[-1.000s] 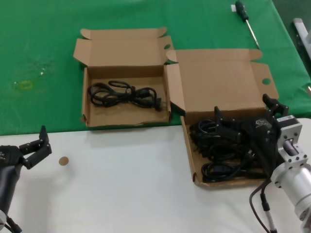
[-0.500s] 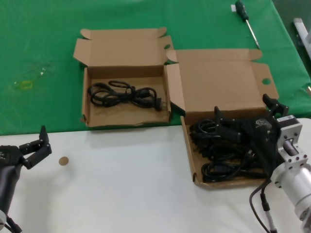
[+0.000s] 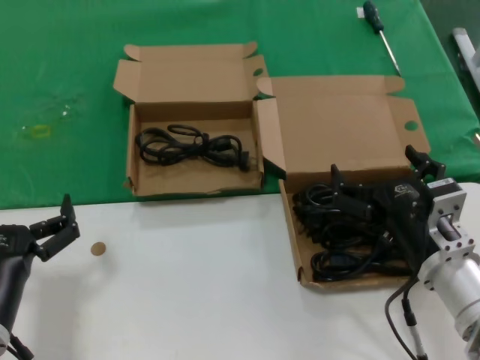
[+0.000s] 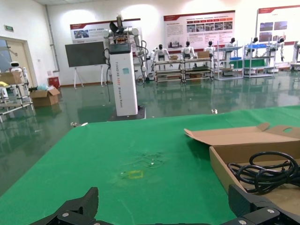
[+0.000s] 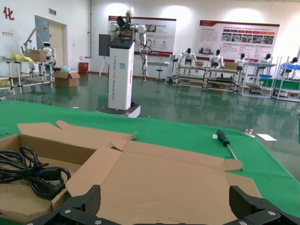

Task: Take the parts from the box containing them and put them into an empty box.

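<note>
Your right gripper [image 3: 373, 196] hangs wide open over the wide box [image 3: 294, 247], just above its pile of black cords [image 3: 341, 262], holding nothing. To its left, the small box [image 3: 195, 182] holds one cord [image 3: 191, 146]. The left gripper [image 3: 54, 227] waits open above the white table [image 3: 187, 285].

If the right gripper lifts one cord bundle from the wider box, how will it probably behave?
Probably floppy: the cords are thin loops, so parts may hang down. They lie piled and overlapping in the wider box, so a neighbour might snag. The right gripper is open above them.
</note>
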You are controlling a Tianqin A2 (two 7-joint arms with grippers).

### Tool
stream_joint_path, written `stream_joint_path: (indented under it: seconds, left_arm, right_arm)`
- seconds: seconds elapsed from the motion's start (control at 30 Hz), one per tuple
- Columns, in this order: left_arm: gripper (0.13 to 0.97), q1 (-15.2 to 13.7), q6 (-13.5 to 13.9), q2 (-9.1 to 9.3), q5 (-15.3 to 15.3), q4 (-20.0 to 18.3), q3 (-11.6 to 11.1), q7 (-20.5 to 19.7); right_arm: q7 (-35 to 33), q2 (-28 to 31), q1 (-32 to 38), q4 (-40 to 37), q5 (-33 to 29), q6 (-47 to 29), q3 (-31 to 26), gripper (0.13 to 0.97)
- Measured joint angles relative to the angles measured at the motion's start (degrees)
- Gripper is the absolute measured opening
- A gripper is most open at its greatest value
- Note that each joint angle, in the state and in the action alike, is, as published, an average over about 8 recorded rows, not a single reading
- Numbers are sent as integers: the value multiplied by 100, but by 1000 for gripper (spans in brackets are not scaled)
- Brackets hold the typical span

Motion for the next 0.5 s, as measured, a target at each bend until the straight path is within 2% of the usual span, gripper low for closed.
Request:
stream_joint_path:
  seconds: [0.5]
  left_arm:
    - [966, 0, 0, 0, 0, 0, 0, 0]
  right_arm:
    - [0, 0, 0, 0, 0, 0, 0, 966]
